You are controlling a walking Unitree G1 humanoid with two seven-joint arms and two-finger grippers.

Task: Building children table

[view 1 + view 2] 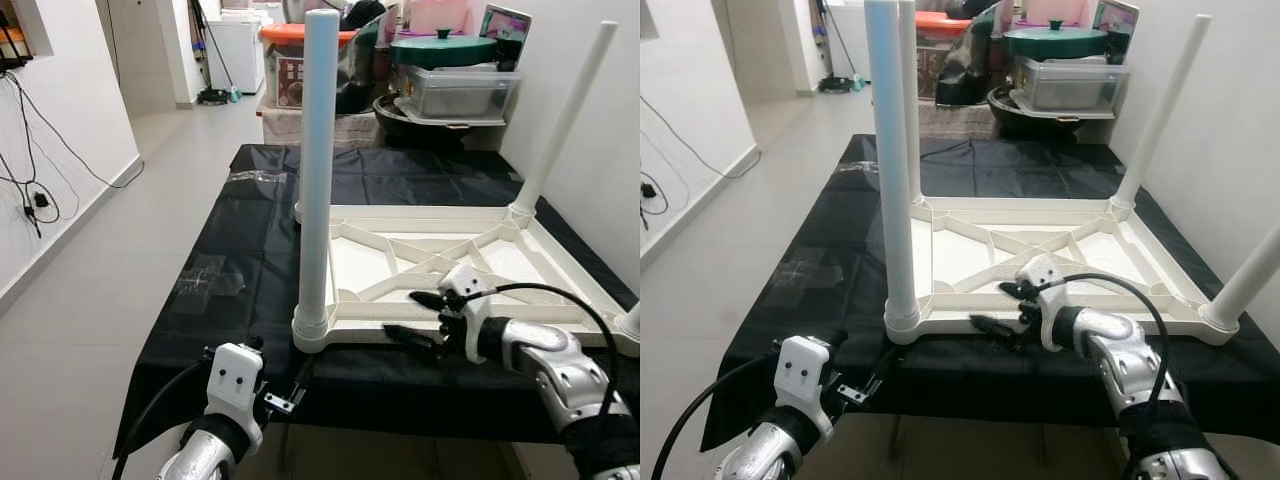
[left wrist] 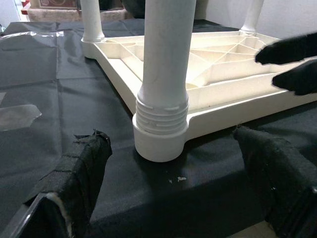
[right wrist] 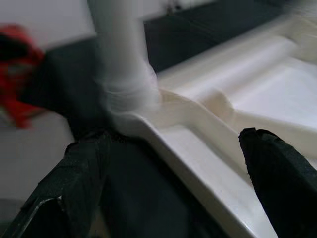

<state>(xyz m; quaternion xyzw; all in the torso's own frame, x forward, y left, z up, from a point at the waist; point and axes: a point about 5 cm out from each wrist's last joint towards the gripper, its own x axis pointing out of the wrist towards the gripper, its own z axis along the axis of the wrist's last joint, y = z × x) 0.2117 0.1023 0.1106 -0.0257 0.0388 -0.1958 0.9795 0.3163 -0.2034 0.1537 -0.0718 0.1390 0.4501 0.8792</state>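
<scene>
While the left gripper [image 1: 283,402] hangs low at the near edge of the counter [image 1: 200,330], its fingers [image 2: 81,163] spread and empty, it points straight at the threaded base of the near leg [image 1: 318,180]. Just beyond, the right gripper [image 1: 425,318] hovers over the near rim of the upturned white tabletop [image 1: 440,265], fingers parted and holding nothing. Judging from this, a careless swing of either arm could knock that tall leg sideways and strain or unseat its screw joint. Further back stand the far right leg [image 1: 565,125] and the stacked bins [image 1: 455,85]; pushing the tabletop could slide it on the black cloth toward them.
</scene>
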